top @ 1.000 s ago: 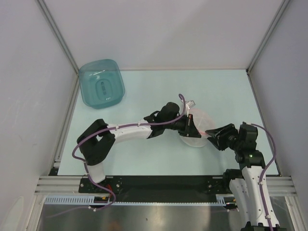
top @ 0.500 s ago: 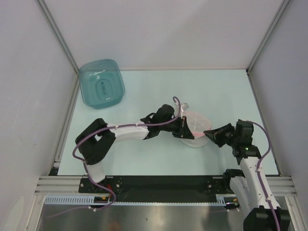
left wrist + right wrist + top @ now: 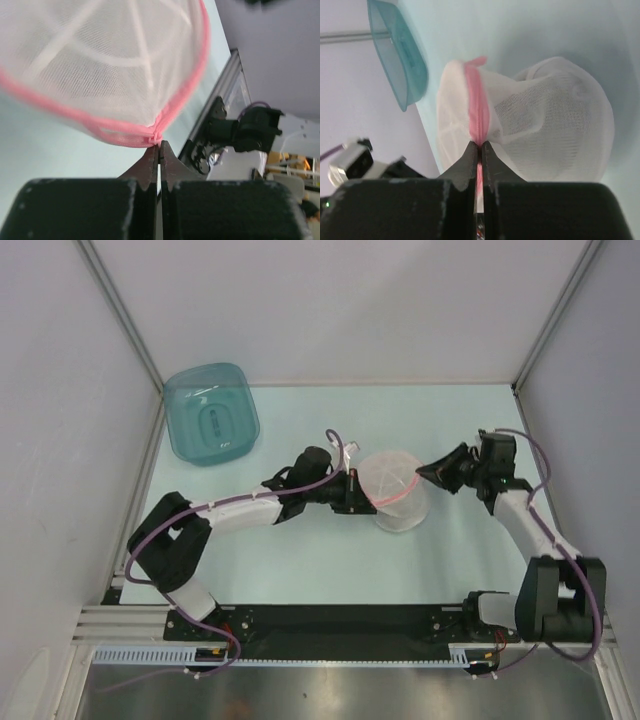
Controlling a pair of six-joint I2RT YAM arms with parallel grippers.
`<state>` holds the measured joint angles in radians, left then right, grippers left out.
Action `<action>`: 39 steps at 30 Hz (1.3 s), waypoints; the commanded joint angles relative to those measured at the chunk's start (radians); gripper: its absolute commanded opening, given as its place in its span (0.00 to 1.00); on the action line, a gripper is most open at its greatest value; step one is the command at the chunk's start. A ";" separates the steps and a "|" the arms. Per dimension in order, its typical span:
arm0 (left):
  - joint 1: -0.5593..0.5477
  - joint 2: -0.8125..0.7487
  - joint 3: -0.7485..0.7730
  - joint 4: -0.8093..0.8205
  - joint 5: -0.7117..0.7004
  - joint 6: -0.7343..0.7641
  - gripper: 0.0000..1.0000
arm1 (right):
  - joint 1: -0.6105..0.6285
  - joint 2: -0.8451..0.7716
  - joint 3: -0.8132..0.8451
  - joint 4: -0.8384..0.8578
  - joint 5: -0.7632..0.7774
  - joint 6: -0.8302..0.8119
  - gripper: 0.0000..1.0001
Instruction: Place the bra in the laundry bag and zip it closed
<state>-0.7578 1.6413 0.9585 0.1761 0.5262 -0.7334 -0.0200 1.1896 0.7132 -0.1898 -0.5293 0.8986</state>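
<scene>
Pink trim [image 3: 478, 100] nipped in closed left gripper [image 3: 159, 146] and right gripper [image 3: 481, 146]; likely zipping laundry bag [image 3: 393, 488]: pull right away from left.

The laundry bag [image 3: 392, 492] lies between the two sets of jaws. The left gripper [image 3: 356, 491] meets its pink rim, the right gripper [image 3: 421, 473] its opposite side. A teal tub [image 3: 212, 412] stands well behind the left jaws.

A robotics laboratory test cell is indicated: a pale tabletop [image 3: 330, 560] is enclosed by white panels [image 3: 330, 310] and aluminium profiles [image 3: 120, 312]; the left arm [image 3: 240, 512] and the right arm [image 3: 525, 525] are bolted to 1 black base plate [image 3: 340, 625].
</scene>
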 commanded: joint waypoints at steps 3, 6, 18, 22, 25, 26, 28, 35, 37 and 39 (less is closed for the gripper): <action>-0.130 0.014 0.085 0.065 0.031 -0.047 0.00 | 0.017 0.272 0.311 0.012 -0.058 -0.154 0.01; -0.137 0.066 0.111 0.112 0.040 -0.092 0.00 | 0.017 0.382 0.408 -0.112 -0.063 -0.213 0.12; -0.132 0.170 0.178 0.152 0.051 -0.146 0.00 | -0.004 0.149 0.281 -0.349 0.137 -0.406 0.74; -0.133 0.166 0.160 0.161 0.052 -0.153 0.00 | 0.017 -0.013 0.133 -0.289 0.070 -0.330 0.75; -0.133 0.158 0.149 0.168 0.057 -0.156 0.00 | 0.046 -0.138 -0.040 -0.123 -0.030 -0.150 0.71; -0.135 0.158 0.146 0.168 0.058 -0.156 0.00 | 0.063 -0.174 -0.078 -0.075 -0.040 -0.103 0.70; -0.135 0.153 0.140 0.166 0.058 -0.156 0.00 | 0.089 -0.253 -0.162 0.019 -0.017 0.021 0.68; -0.147 0.141 0.134 0.166 0.061 -0.155 0.00 | 0.149 -0.262 -0.279 0.220 0.032 0.197 0.49; -0.149 0.138 0.126 0.168 0.061 -0.155 0.00 | 0.157 -0.240 -0.278 0.245 0.028 0.198 0.40; -0.149 0.134 0.115 0.172 0.063 -0.153 0.00 | 0.157 -0.216 -0.271 0.239 0.040 0.192 0.34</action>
<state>-0.8951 1.8217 1.0920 0.3073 0.5617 -0.8753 0.1276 0.9432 0.4347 -0.0765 -0.5079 1.0344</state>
